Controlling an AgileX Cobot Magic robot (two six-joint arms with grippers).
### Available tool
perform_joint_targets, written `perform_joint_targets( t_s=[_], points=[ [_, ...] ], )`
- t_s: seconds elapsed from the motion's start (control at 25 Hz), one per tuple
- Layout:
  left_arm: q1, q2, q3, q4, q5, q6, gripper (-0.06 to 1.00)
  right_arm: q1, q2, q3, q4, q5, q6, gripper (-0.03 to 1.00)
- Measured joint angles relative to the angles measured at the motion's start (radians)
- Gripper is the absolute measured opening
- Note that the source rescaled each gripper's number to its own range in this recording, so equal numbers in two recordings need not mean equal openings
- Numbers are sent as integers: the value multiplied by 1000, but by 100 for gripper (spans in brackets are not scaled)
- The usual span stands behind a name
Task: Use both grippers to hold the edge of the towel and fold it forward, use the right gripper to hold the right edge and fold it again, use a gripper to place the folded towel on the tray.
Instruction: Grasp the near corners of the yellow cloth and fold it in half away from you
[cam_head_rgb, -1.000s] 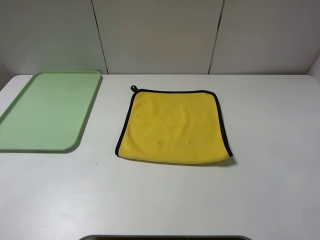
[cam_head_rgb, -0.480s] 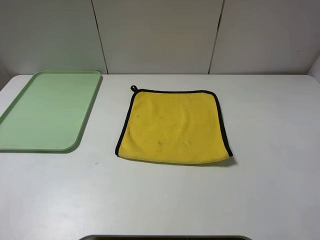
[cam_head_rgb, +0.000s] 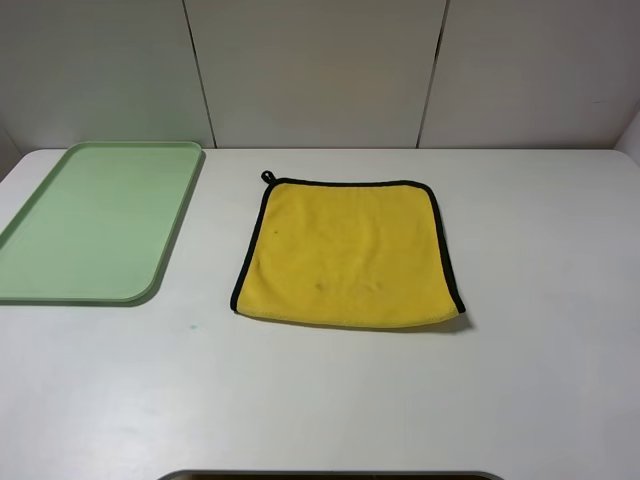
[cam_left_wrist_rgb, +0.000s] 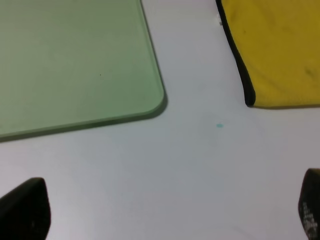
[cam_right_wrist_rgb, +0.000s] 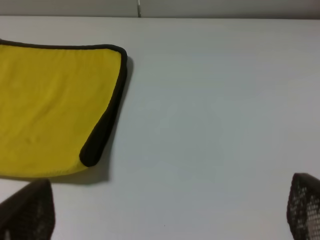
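White counter, pale panelled wall behind. Large pale-green rectangular plastic tray at left, beside the towel. Square bright-yellow microfibre towel flat at centre. Left gripper and right gripper hover over the counter, jaws wide apart, clear of the towel.

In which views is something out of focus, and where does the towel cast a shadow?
Exterior high view: soft, even light, no glare; the towel casts a thin shadow along its near edge. Left wrist view: the open left pincer shows only as dark, blurred tips at the frame corners. Right wrist view: the right pincer is equally blurred, and a soft shadow lies beside the towel's near corner.
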Motion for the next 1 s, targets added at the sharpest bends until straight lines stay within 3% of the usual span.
perform_joint_targets(
  t_s=[0.68, 1.0],
  points=[
    [0, 0, 0, 0, 0, 0, 100, 0, 0, 0, 0, 0, 0, 100],
    [-14, 87, 0, 0, 0, 4, 100, 0, 43, 1, 0, 0, -67, 100]
  ],
)
